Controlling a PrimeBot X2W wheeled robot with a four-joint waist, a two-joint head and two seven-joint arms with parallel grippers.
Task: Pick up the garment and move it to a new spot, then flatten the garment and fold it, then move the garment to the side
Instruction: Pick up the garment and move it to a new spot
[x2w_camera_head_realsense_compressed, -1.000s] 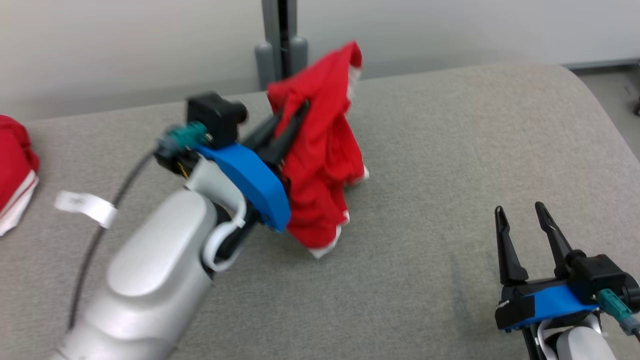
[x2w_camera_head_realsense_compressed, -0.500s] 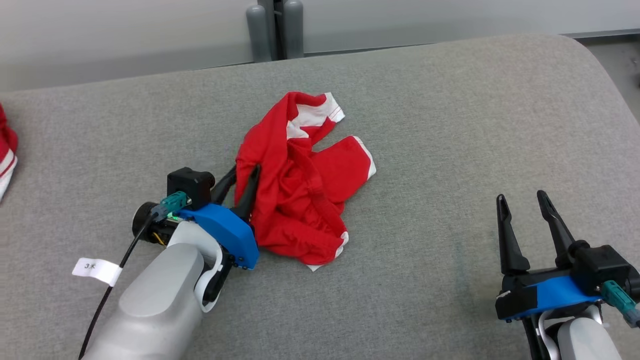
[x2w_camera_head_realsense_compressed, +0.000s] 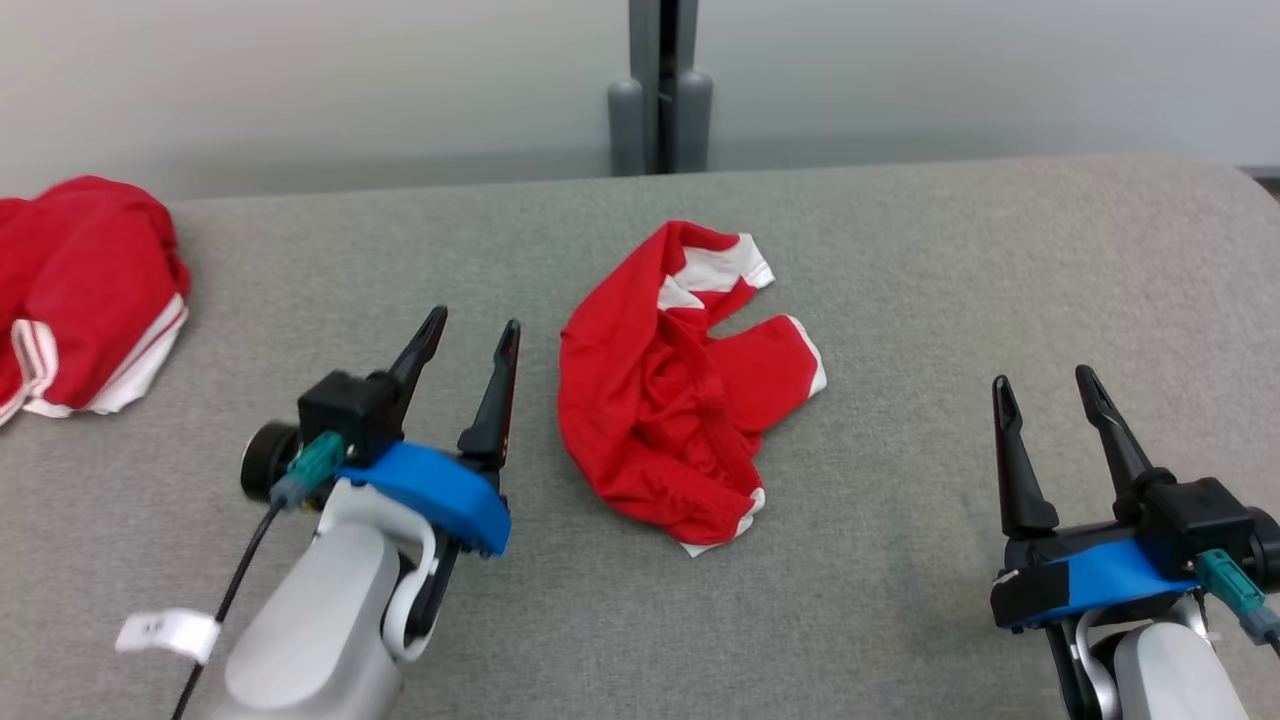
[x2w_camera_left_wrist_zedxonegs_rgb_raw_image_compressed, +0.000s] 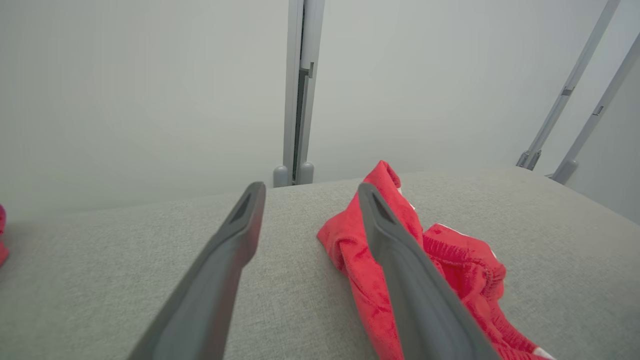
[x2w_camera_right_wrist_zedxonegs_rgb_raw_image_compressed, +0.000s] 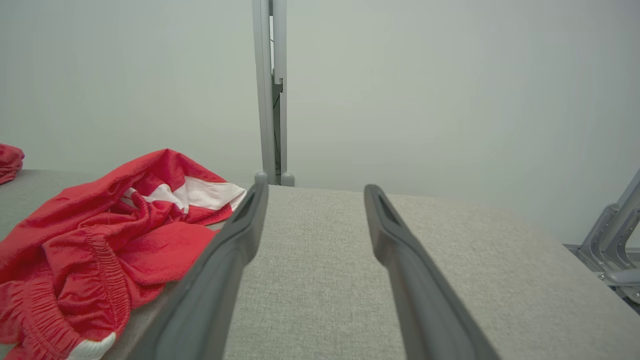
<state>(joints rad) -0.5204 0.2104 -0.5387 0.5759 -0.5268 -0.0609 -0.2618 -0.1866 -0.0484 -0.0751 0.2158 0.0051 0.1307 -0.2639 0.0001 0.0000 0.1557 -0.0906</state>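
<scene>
A crumpled red garment (x2w_camera_head_realsense_compressed: 680, 400) with white trim lies in a heap on the grey padded table (x2w_camera_head_realsense_compressed: 900, 300), near its middle. My left gripper (x2w_camera_head_realsense_compressed: 472, 332) stands open just left of the heap, apart from it, nothing between its fingers. In the left wrist view the garment (x2w_camera_left_wrist_zedxonegs_rgb_raw_image_compressed: 450, 270) sits behind the right finger (x2w_camera_left_wrist_zedxonegs_rgb_raw_image_compressed: 405, 260) while the left gripper (x2w_camera_left_wrist_zedxonegs_rgb_raw_image_compressed: 307, 192) is open over bare fabric. My right gripper (x2w_camera_head_realsense_compressed: 1045, 385) is open at the lower right, well clear of the cloth. The right wrist view shows the garment (x2w_camera_right_wrist_zedxonegs_rgb_raw_image_compressed: 100, 230) to the left of the open right gripper (x2w_camera_right_wrist_zedxonegs_rgb_raw_image_compressed: 315, 192).
A second red garment with white stripes (x2w_camera_head_realsense_compressed: 80, 290) lies at the table's far left edge. A grey post (x2w_camera_head_realsense_compressed: 660, 100) stands behind the table against the pale wall. A white tag (x2w_camera_head_realsense_compressed: 165, 632) hangs on my left arm's cable.
My left gripper let go of the garment, which dropped into a heap on the table, then opened wide and drew back to the left. The head camera shifted. The right gripper moved a little.
</scene>
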